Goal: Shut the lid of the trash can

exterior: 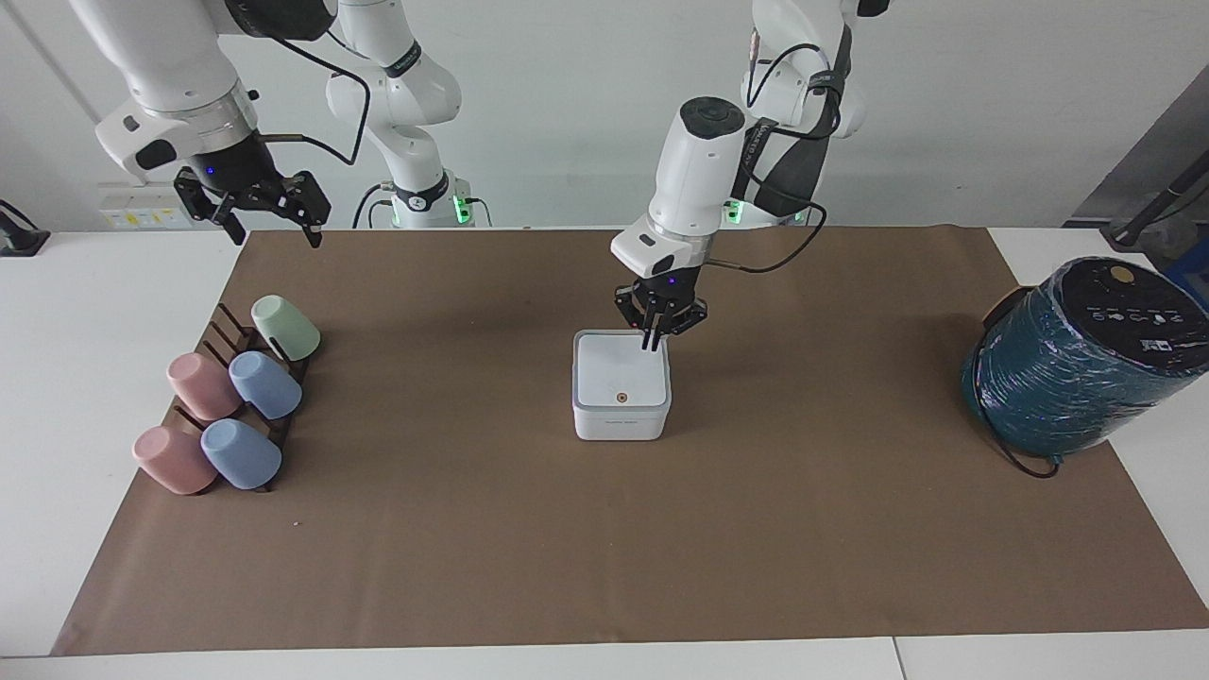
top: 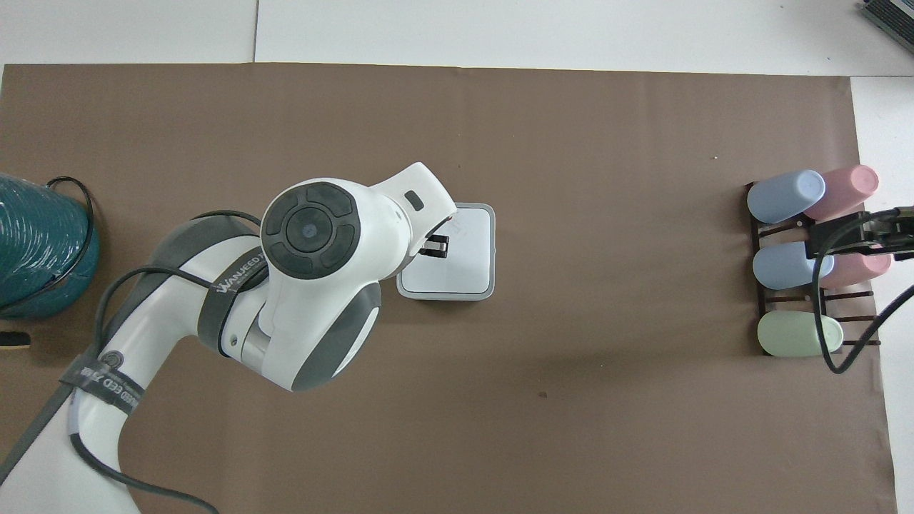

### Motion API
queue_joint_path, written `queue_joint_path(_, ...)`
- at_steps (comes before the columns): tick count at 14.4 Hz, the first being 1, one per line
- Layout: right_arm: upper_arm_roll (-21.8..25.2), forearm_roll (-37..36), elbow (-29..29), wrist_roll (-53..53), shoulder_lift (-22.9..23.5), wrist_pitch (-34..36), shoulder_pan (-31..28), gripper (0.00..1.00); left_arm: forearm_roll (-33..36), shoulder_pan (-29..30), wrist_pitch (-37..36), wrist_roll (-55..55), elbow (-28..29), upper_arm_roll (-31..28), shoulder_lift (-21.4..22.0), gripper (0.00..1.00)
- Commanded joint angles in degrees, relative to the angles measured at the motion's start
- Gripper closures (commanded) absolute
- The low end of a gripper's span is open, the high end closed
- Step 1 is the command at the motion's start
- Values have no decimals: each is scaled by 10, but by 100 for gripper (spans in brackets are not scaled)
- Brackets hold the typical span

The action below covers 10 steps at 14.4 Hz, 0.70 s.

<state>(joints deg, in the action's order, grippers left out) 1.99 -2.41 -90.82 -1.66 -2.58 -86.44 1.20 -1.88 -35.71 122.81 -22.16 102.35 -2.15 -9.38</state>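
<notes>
The small white trash can (exterior: 621, 421) stands mid-table on the brown mat. Its lid (exterior: 614, 376) lies flat on top, orange dot facing up. It also shows in the overhead view (top: 464, 246), partly covered by the left arm. My left gripper (exterior: 651, 346) is slightly open and empty. It hangs just above the edge of the lid that is nearer the robots, clear of it; in the overhead view it (top: 433, 246) sits over the left part of the lid. My right gripper (exterior: 272, 219) is open and empty. It waits high over the right arm's end of the table, near the cup rack.
A dark rack (exterior: 229, 332) with several pastel cups lies at the right arm's end. A large teal wrapped cylinder (exterior: 1067, 368) with a black top and a black cable stands at the left arm's end. The brown mat (exterior: 604, 548) covers most of the table.
</notes>
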Motion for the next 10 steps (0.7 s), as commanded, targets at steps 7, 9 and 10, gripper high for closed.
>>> queue_joint_path(7,0,10,-11,10,-12,4,-1,0,7,135,-91,112,41,0,90,0)
queue_joint_path(9,0,10,-10,10,-12,4,-1,0,7,179,-124,173,40,0,110,0)
queue_joint_path(10,-1,10,-11,10,-12,4,-1,0,7,198,-132,198,39,-1,117,0)
